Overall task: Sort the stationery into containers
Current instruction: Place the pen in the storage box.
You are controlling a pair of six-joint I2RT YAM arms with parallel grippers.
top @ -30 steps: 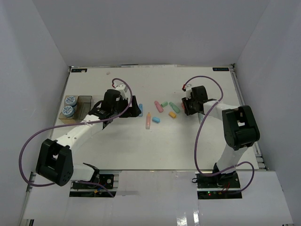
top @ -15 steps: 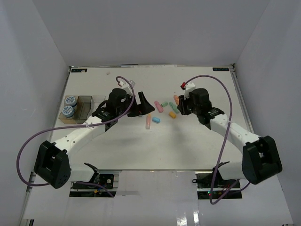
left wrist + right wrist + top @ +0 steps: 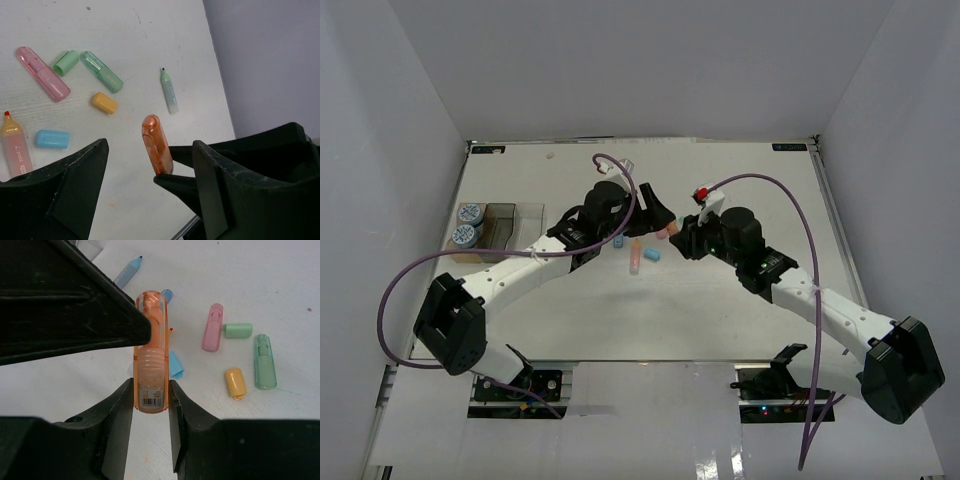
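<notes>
My right gripper (image 3: 150,390) is shut on an orange pastel piece (image 3: 151,371) and holds it above the table; the gripper also shows in the top view (image 3: 682,238). My left gripper (image 3: 149,167) is open. Its jaws stand wide on either side of the orange piece's (image 3: 156,144) tip without touching it. In the top view the left gripper (image 3: 658,212) meets the right one at mid table. Two blue-and-white rolls (image 3: 468,224) sit in the leftmost bin. The tan bin (image 3: 501,224) and a clear bin (image 3: 531,218) stand beside it.
Loose on the table lie a pink piece (image 3: 42,73), a green cap (image 3: 66,62), a green piece (image 3: 102,71), a yellow cap (image 3: 104,102), a mint marker (image 3: 169,90), a blue cap (image 3: 52,138), an orange-pink marker (image 3: 14,150) and a blue pen (image 3: 126,271).
The right gripper has carried the orange piece left toward mid table. The left gripper has swung right, away from the bins, and now stands open around the piece's tip.
</notes>
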